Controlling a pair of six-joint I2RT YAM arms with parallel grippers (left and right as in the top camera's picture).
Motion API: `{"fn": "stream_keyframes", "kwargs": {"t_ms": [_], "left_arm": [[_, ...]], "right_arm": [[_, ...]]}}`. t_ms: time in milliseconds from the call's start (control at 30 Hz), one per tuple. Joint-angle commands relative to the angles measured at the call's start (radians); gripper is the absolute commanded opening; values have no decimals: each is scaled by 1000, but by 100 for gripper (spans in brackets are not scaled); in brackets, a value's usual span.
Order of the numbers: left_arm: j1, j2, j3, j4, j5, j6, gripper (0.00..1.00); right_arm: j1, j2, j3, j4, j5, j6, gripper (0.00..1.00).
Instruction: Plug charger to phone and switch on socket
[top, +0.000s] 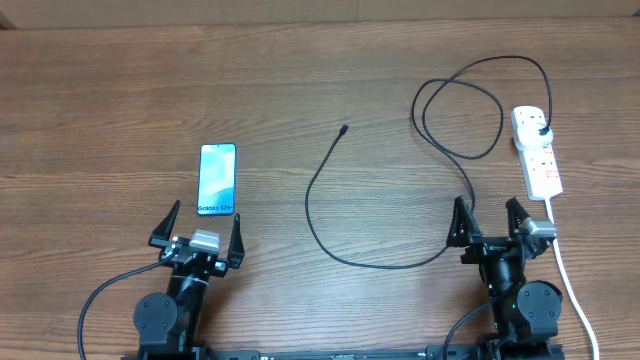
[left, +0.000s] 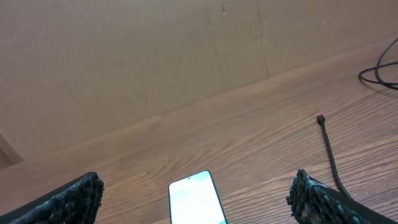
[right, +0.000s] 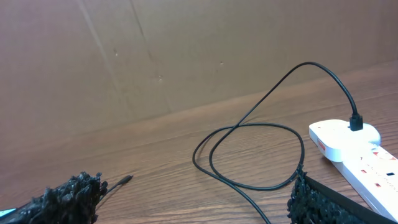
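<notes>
Heads up on what you can't really see: the socket (top: 538, 155) near the desk's (top: 100, 90) right edge has its red switches (top: 545, 168) too tiny and blurry from overhead to tell on from off. In the right wrist view its near end is chopped off by the frame edge. Its white cord (top: 570, 280) runs off the bottom of the overhead shot, and both arm bases are cut off there too. The left wrist view only catches the top of the phone (top: 217, 179); the rest drops out the bottom. The phone lies flat, screen up and lit, on the left half of the desk about midway between the front and back edges. The left claw (top: 207, 212) is spread wide just in front of it, holding nothing and not touching it as far as I can tell. The right claw (top: 486, 205) is spread wide too, with nothing gripped. The charger (top: 308, 200) has its plug (top: 541, 130) in the socket's far outlet. From there it loops around and passes right by the right claw's fingers (touching or not, can't tell). It then swings across the middle of the desk, and its tip (top: 344, 128) lies loose well apart from the phone.
</notes>
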Motion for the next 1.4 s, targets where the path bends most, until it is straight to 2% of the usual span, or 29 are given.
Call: {"fn": "stream_keyframes", "kwargs": {"t_ms": [0, 333, 933, 1367], "left_arm": [[4, -11, -5, 20, 1, 4, 100], [4, -11, -5, 120, 1, -5, 99], [4, -11, -5, 174, 1, -16, 100], [4, -11, -5, 209, -29, -113, 100]], "right_arm": [[-2, -9, -11, 1, 10, -4, 100], [-2, -9, -11, 1, 10, -4, 100], [-2, -9, -11, 1, 10, -4, 100], [-2, -9, -11, 1, 10, -4, 100]]}}
